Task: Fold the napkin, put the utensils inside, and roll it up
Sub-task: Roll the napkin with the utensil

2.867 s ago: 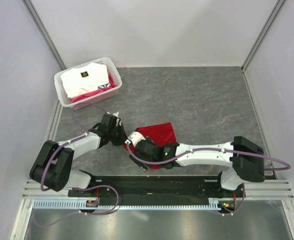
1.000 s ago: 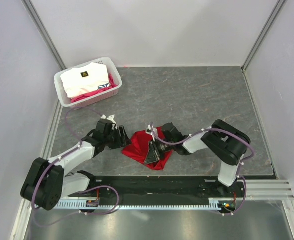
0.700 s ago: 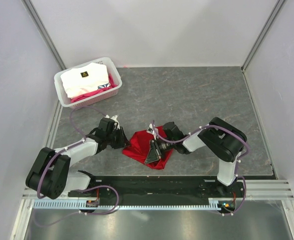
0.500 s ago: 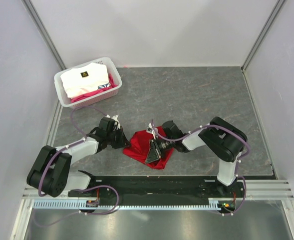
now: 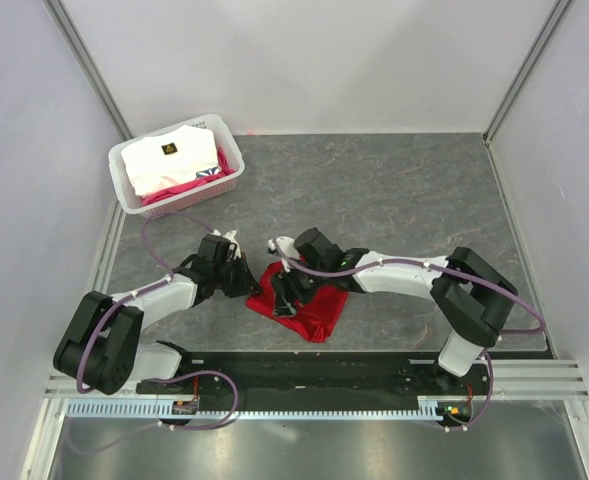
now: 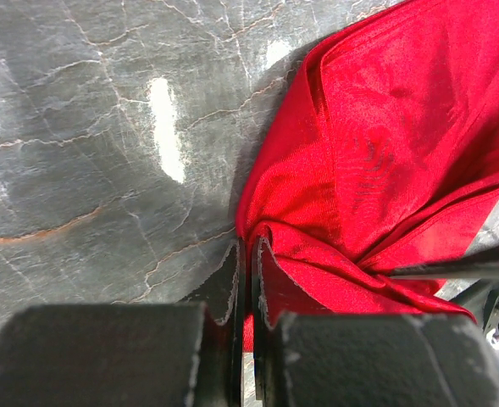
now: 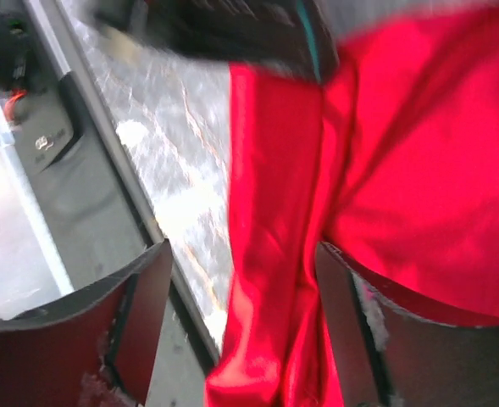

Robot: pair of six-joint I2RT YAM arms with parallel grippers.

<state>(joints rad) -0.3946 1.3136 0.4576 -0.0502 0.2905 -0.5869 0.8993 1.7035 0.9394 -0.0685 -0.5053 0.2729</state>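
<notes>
The crumpled red napkin (image 5: 314, 308) lies on the grey bench (image 5: 404, 200) near its front edge, with the left tool (image 6: 247, 254) clenched on the cloth's left hem and the right tool (image 7: 241, 271) spread wide, its fingers straddling a raised fold of the cloth.

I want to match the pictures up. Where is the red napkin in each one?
Top external: the napkin lies low in the middle, on the table.
Left wrist: the napkin fills the right half, with the table on the left.
Right wrist: the napkin fills the middle and right, with a strip of table to its left.
Shared landmark: the grey veined table beside the napkin's edge.
</notes>
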